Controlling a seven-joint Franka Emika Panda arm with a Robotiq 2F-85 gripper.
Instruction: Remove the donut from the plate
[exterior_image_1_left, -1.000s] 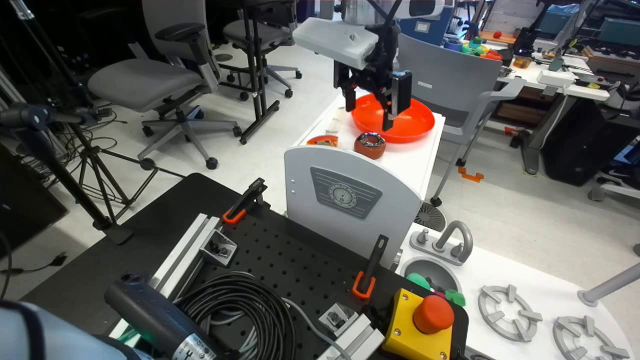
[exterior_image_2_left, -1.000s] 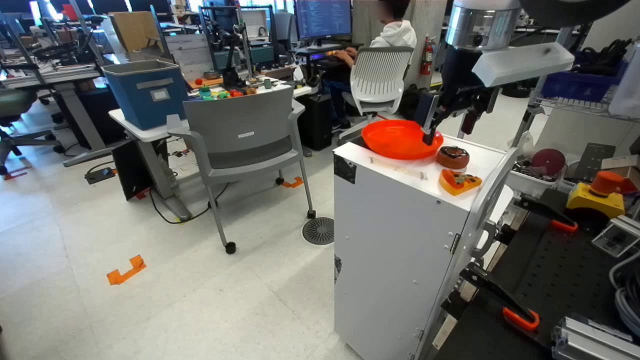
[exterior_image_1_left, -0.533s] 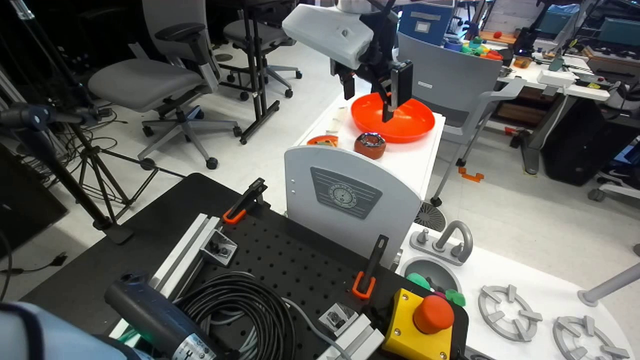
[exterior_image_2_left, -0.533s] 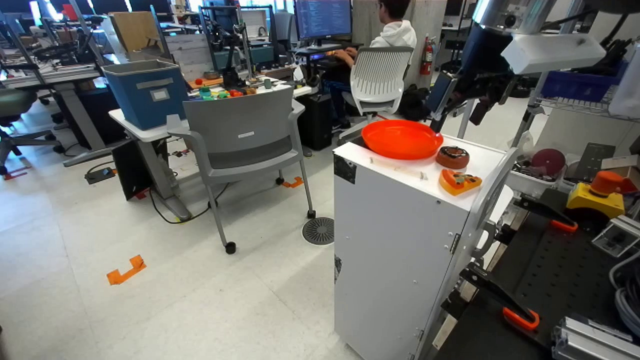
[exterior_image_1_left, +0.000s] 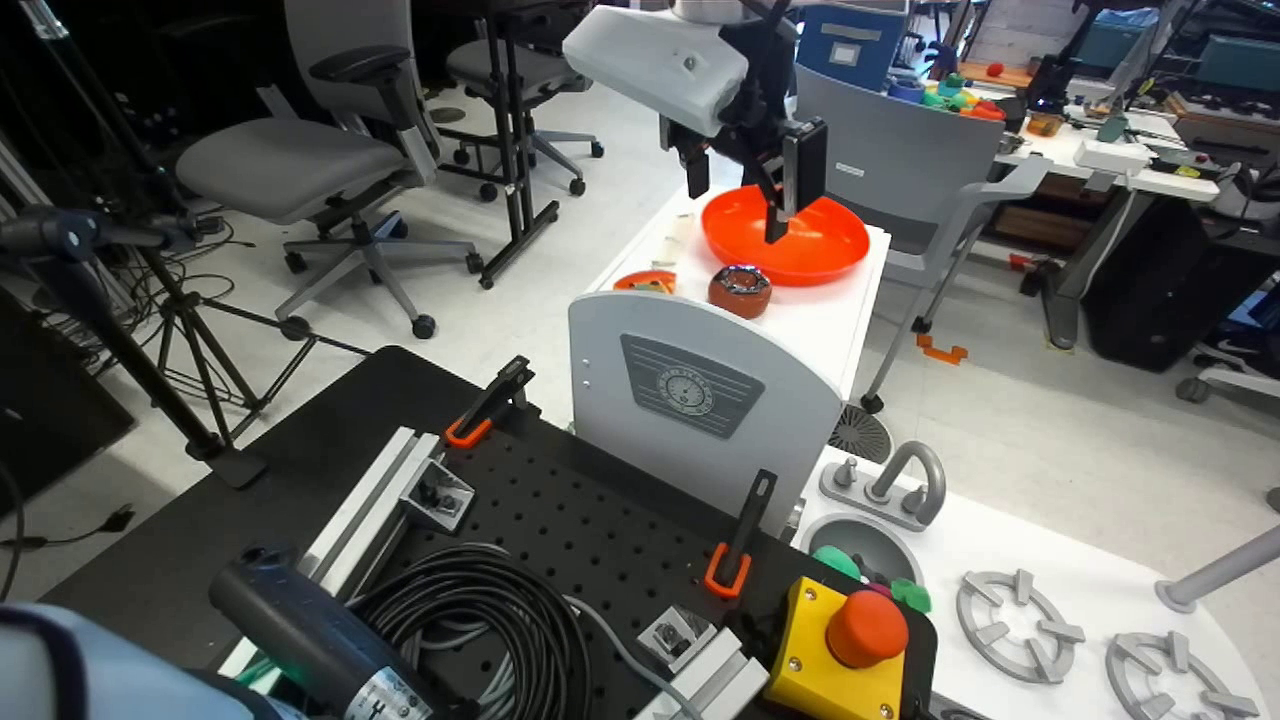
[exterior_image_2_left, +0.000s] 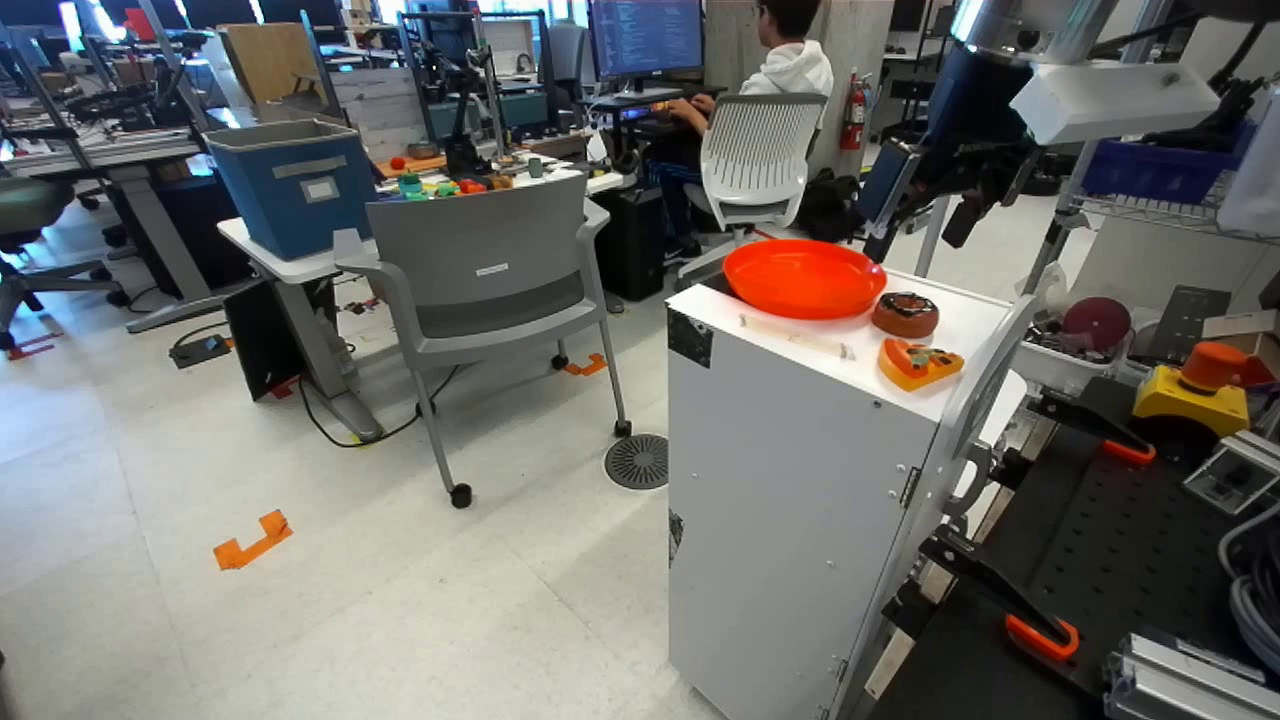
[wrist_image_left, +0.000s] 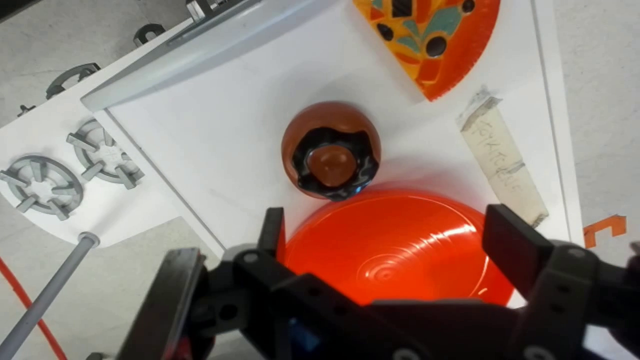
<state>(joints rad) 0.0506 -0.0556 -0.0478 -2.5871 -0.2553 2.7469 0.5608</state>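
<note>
The donut (wrist_image_left: 331, 162) is a brown ring with black icing. It sits on the white box top, outside the plate and close beside its rim. It also shows in both exterior views (exterior_image_1_left: 740, 293) (exterior_image_2_left: 906, 315). The orange-red plate (wrist_image_left: 395, 245) lies with nothing in it; both exterior views show it too (exterior_image_1_left: 825, 245) (exterior_image_2_left: 805, 280). My gripper (wrist_image_left: 387, 225) is open with nothing between its fingers. It hangs above the plate (exterior_image_1_left: 738, 205), tilted, apart from plate and donut, as an exterior view also shows (exterior_image_2_left: 918, 238).
A toy pizza slice (wrist_image_left: 440, 45) (exterior_image_2_left: 918, 364) lies near the donut on the white box top (exterior_image_2_left: 790, 345). A grey upright panel (exterior_image_1_left: 700, 400) borders the box. Tape (wrist_image_left: 505, 160) is stuck on the top. A grey chair (exterior_image_2_left: 490, 260) stands close by.
My open gripper has risen and tilted away from the plate, mostly between one second and half a second ago. Since then it has barely moved. Donut and plate have stayed in place.
</note>
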